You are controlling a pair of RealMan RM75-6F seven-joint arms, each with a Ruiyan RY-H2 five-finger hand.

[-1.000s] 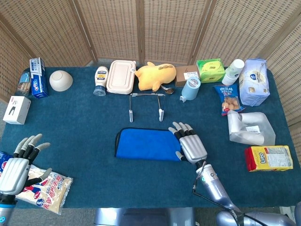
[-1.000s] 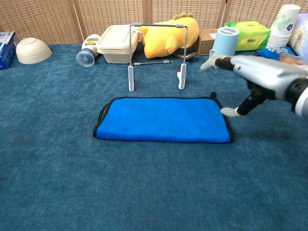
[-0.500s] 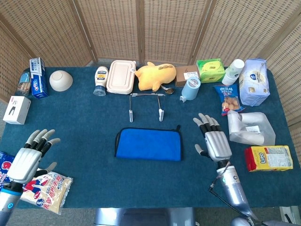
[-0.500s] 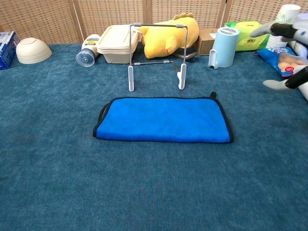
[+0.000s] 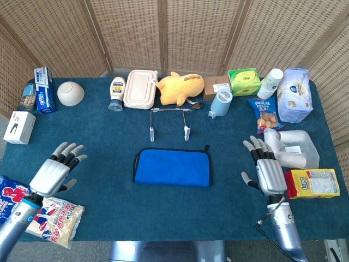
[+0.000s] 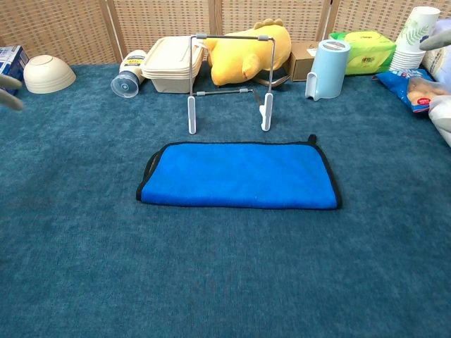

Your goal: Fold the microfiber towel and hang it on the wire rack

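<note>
I see the towel (image 5: pixel 172 168) lying folded flat on the table (image 5: pixel 109 142), just in front of the rack (image 5: pixel 169 121). My left hand (image 5: pixel 54 174) and right hand (image 5: pixel 266 169) are spread, holding nothing, on either side.

- A folded blue microfiber towel with black edging (image 6: pixel 238 175) is seen lying flat on the blue carpeted table (image 6: pixel 211 282).
- A white-footed wire rack (image 6: pixel 229 83) is stood upright just behind it, apart from it.
- A yellow plush toy (image 6: pixel 243 49) is seen behind the rack.
</note>
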